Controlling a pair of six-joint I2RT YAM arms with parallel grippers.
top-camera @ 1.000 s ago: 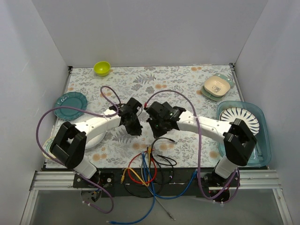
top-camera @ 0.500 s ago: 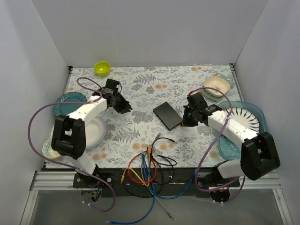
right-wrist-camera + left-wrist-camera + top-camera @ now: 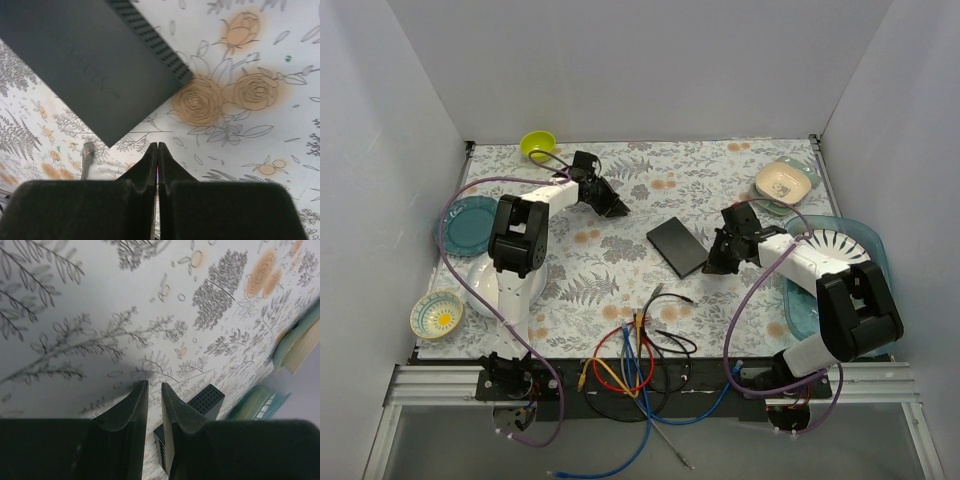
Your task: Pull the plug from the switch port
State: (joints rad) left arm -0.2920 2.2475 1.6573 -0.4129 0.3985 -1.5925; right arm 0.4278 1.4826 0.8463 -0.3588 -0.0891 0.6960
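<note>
The switch (image 3: pixel 678 246), a flat dark box, lies askew in the middle of the floral table. It also shows in the right wrist view (image 3: pixel 90 65) and behind the fingers in the left wrist view (image 3: pixel 206 399). A grey plug (image 3: pixel 657 292) on a thin cable lies on the table in front of the switch, apart from it; it shows in the right wrist view (image 3: pixel 87 155) too. My left gripper (image 3: pixel 618 210) (image 3: pixel 154 387) is nearly shut and empty, behind and left of the switch. My right gripper (image 3: pixel 710 264) (image 3: pixel 157 145) is shut and empty, just off the switch's right corner.
A tangle of coloured cables (image 3: pixel 635 355) lies at the front edge. A yellow-green bowl (image 3: pixel 537 146), teal plate (image 3: pixel 470 222), white plate (image 3: pixel 515 285) and small bowl (image 3: pixel 436 313) are on the left. Beige dishes (image 3: pixel 785 184) and a teal tray (image 3: pixel 865 300) are on the right.
Both grippers were together over the switch a second ago. They have drawn apart, uncovering it; the left gripper swung to the back left, then in to behind the switch. The right sits just right of it.
</note>
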